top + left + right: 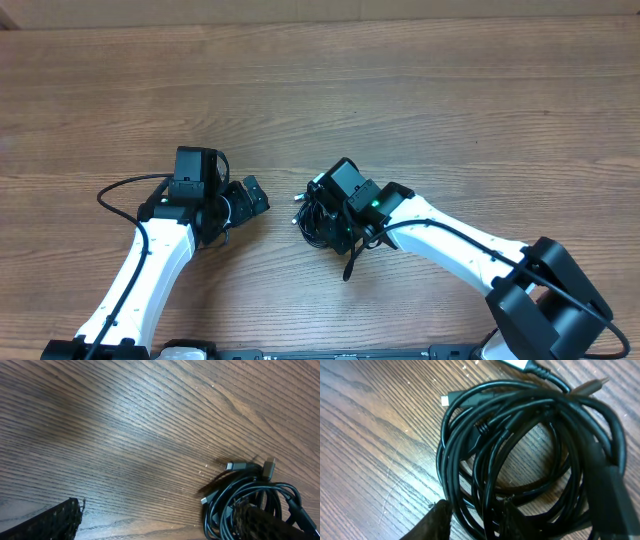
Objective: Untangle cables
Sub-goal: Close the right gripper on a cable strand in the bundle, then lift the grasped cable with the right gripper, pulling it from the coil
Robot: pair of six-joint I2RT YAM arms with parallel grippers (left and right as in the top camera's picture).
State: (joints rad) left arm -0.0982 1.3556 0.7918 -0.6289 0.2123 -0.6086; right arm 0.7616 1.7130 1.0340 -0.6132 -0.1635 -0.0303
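Observation:
The cables (308,218) are one small coil of thin black cords with plug ends, lying on the wood table at centre. In the right wrist view the coil (520,435) fills the frame. My right gripper (475,520) straddles the coil's near edge and is closing on several strands; in the overhead view it (322,222) sits on top of the coil. My left gripper (255,195) is just left of the coil, open wide and empty. In the left wrist view (157,522) its right finger overlaps the coil (240,490), whose plug ends point up-left.
The bare wood table (400,90) stretches to the far side and both ends. A thick black robot wire (120,190) loops out left of the left arm. The right arm's white link (460,245) runs to its base at bottom right.

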